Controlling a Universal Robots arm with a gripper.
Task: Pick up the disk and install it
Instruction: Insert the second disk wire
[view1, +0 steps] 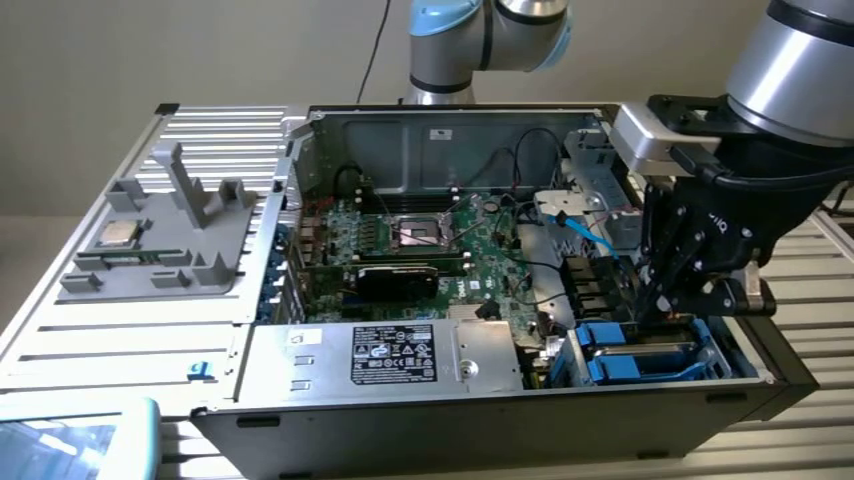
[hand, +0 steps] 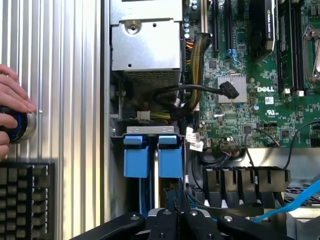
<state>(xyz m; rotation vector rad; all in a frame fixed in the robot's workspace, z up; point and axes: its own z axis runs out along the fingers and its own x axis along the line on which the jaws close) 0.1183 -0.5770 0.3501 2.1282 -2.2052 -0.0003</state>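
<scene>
Computer case (view1: 400, 420) lies open on the slatted surface (view1: 120, 330) below my arm; the gripper (view1: 681, 305) hangs over the drive bay at the exterior view's right; blue carriers (hand: 152, 155) sit slotted side by side there, the disk (view1: 641, 352) among them; whether the jaws grip anything I cannot tell; a hand (hand: 12, 107) rests on a knob (hand: 22, 125).

The motherboard (view1: 414, 250) is looking deep green with tiny silver bits all over it. The drive carriers (hand: 152, 155) are showing up bright blue, same blue-ish tone as the flat cable (view1: 587, 232), which is a lighter sky blue. The power supply box (view1: 387, 358) is shining plain silver and wearing a black label with white print. The gripper (view1: 687, 300) is looking all black. The desk (view1: 200, 125) is showing pale grey ribbed stripes.
</scene>
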